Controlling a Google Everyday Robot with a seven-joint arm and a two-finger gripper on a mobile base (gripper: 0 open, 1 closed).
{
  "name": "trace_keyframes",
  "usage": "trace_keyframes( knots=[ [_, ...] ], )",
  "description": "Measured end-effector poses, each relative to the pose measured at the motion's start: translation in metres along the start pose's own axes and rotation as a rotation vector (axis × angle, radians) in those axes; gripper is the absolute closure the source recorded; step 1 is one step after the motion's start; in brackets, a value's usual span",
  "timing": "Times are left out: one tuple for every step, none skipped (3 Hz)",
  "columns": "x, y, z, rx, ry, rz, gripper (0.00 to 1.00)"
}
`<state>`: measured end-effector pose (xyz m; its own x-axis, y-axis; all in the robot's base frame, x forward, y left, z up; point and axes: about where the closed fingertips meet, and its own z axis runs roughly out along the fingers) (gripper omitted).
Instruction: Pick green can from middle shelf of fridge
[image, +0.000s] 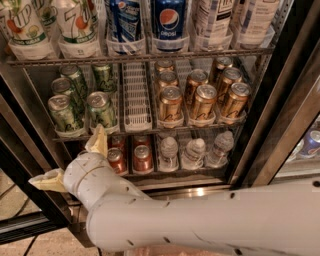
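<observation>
Several green cans stand on the left of the middle shelf (136, 97); the front two are the left one (64, 113) and the right one (101, 109). Gold cans (170, 103) fill the right lanes. My gripper (72, 161) is open and empty, below and in front of the front green cans. One cream finger (98, 141) points up and reaches the shelf's front edge under the right front green can. The other finger (47, 181) points left, outside the fridge (280, 100). My white arm (210, 220) crosses the bottom of the view.
Tall soda bottles (169, 22) stand on the rack above. Red cans (142, 157) and small water bottles (194, 152) stand on the rack below, close to my wrist. The dark door frame stands on both sides of the opening.
</observation>
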<state>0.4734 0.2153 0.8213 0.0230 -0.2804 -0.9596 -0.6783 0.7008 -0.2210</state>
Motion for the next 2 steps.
trace_keyframes(
  knots=[
    [-0.0007, 0.0029, 0.0080, 0.031, -0.029, 0.026, 0.00],
    [-0.0022, 0.0026, 0.0132, 0.083, -0.046, 0.041, 0.00]
  ],
)
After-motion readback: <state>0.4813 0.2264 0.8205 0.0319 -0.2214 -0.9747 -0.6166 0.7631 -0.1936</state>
